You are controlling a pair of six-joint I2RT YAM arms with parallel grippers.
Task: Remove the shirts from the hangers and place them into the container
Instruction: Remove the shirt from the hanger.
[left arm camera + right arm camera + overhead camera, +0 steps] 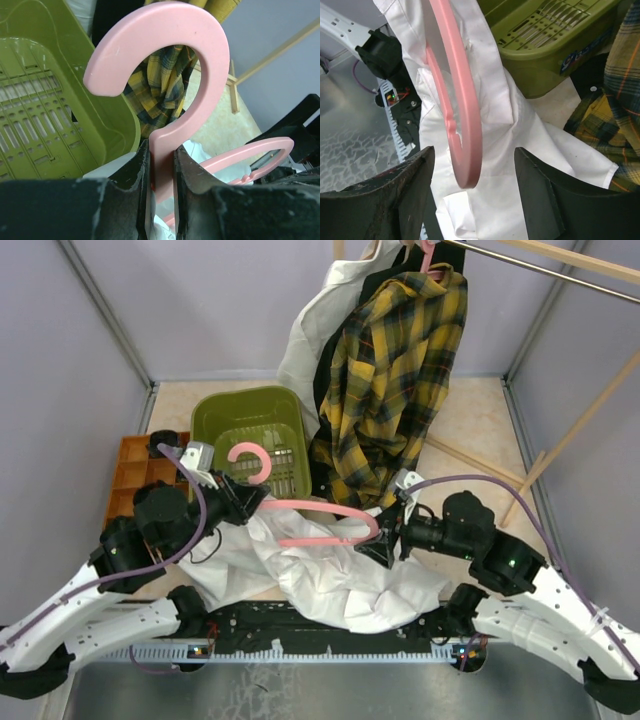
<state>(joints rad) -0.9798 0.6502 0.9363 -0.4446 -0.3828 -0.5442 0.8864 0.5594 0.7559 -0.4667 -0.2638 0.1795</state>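
My left gripper (pixel 236 502) is shut on the neck of a pink hanger (pixel 320 523), just below its hook (pixel 200 75); the jaws (pixel 162 165) pinch the stem from both sides. The hanger's bar runs right, a white shirt (pixel 330 580) still hanging partly on it between the arms. My right gripper (pixel 384 530) is open, its fingers (pixel 395 200) straddling the hanger's rounded end (pixel 465 150) without touching it, the white shirt (pixel 520 165) draped behind. The olive-green container (pixel 215 415) stands just behind the left gripper. A yellow-and-black plaid shirt (pixel 395 390) hangs from another pink hanger (pixel 428 262).
A cream shirt (pixel 305 355) and a black shirt (pixel 335 375) hang behind the plaid one from the rail (pixel 560 272) at the top right. An orange compartment tray (pixel 128 472) lies left of the container. Wooden poles (pixel 575 425) lean at the right.
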